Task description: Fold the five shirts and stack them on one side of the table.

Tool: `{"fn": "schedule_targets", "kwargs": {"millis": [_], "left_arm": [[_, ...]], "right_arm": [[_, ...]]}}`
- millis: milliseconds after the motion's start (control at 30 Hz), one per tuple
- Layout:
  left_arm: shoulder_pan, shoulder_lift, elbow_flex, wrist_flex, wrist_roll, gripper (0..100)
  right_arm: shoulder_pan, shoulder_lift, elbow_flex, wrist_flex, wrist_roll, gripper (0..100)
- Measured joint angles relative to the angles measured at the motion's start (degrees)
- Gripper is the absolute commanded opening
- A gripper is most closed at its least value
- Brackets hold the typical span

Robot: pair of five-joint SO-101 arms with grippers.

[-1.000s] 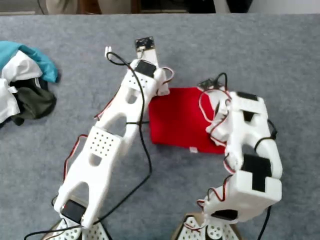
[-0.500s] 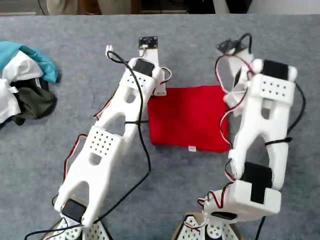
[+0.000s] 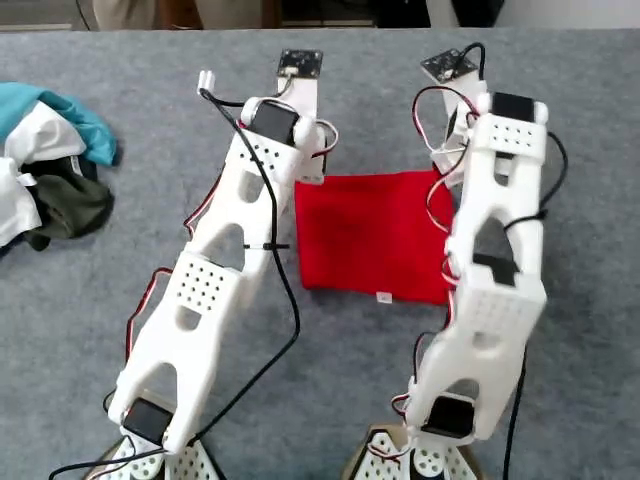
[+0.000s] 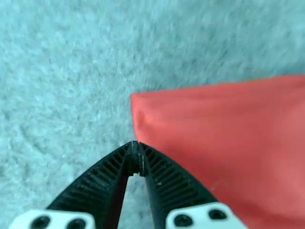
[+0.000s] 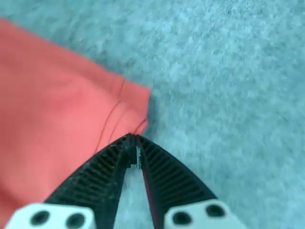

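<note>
presently: left claw (image 4: 135, 160), tips pressed together, at the far left corner of the red shirt (image 4: 224, 138); whether cloth is pinched between them cannot be told. right claw (image 5: 134, 153), tips likewise together, at the far right corner of the same shirt. red shirt, folded to a flat rectangle, lying at the middle of the grey bench (image 3: 150, 90). pile of shirts (image 3: 45, 165), loose, teal, white and dark, at the bench's left edge, well apart from the red one.
</note>
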Motion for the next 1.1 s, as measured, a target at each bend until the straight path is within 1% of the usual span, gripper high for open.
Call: {"fn": "schedule_targets", "kwargs": {"millis": [133,267,433,567,667,700,767,833,900,1000,1100], "left_arm": [[5.89,-6.77,12.31,0.0,-0.79,2],[11.16,-17.14,23.21,0.0,-0.79,2],[11.16,-27.78,36.48,-0.26,-0.62,2],[12.75,-36.13,51.08,-2.73,-0.62,2],[15.74,-47.38,64.79,-9.76,-0.62,2],[16.62,-51.87,70.59,-13.45,-0.7,2],[16.88,-61.1,83.25,-22.07,-0.79,2],[15.38,-70.07,96.53,-31.65,-0.7,2],[13.36,-76.31,108.92,-41.76,-0.62,2],[11.43,-78.33,120.88,-52.04,-0.62,2],[11.34,-76.66,123.16,-55.56,-0.62,2]], "right_arm": [[0.18,9.58,-11.69,3.6,-0.09,0.3],[0.62,17.05,-23.3,11.43,0.7,0.2],[0.53,22.51,-37.89,19.16,1.32,0.2],[0.53,23.03,-49.14,20.57,1.41,0.2],[0.53,22.95,-53.71,20.57,1.41,0.4],[0.53,22.95,-53.98,20.66,1.41,0.4],[0.53,22.51,-54.07,20.75,1.41,0.5],[0.53,21.63,-53.71,20.75,1.41,0.5],[0.26,20.92,-52.04,20.75,1.41,0.3],[-1.14,21.01,-47.12,20.75,1.41,0.3],[-2.11,22.33,-43.52,19.96,1.41,0.3]]}}
